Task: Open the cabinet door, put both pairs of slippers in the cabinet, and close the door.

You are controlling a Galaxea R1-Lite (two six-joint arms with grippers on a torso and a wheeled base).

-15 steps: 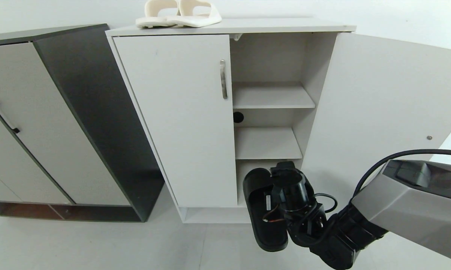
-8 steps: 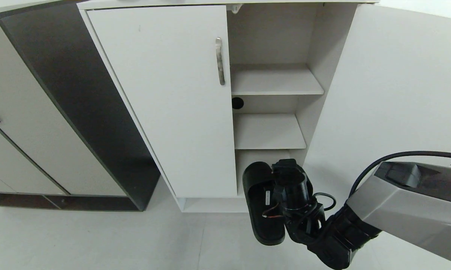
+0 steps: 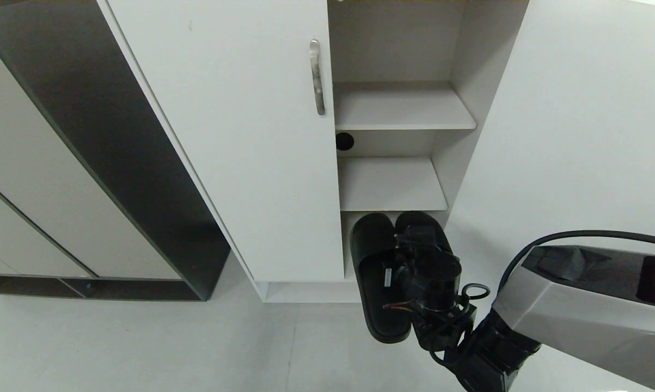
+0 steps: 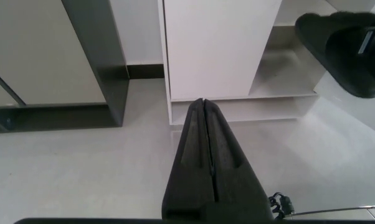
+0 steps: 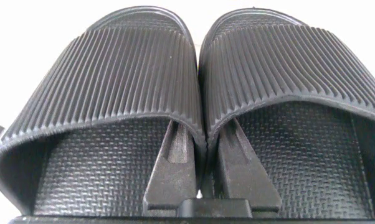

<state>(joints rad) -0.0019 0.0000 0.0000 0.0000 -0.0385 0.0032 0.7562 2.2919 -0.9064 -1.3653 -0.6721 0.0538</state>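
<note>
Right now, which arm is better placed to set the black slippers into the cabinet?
Right. The right gripper is shut on the inner straps of both black slippers, holding them at the cabinet's open bottom compartment. The left gripper is shut, empty, over the floor facing the closed door.

The black slippers (image 3: pixel 379 256) (ribbed straps, pressed side by side) point toes-first at the white cabinet's (image 3: pixel 398 106) lowest opening — right door (image 3: pixel 577 136) swung wide, left door (image 3: pixel 234 136) shut.

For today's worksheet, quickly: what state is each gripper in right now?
Left gripper: shut, holding nothing.
Right gripper: shut on the black slippers, pinching their inner sides together.
</note>
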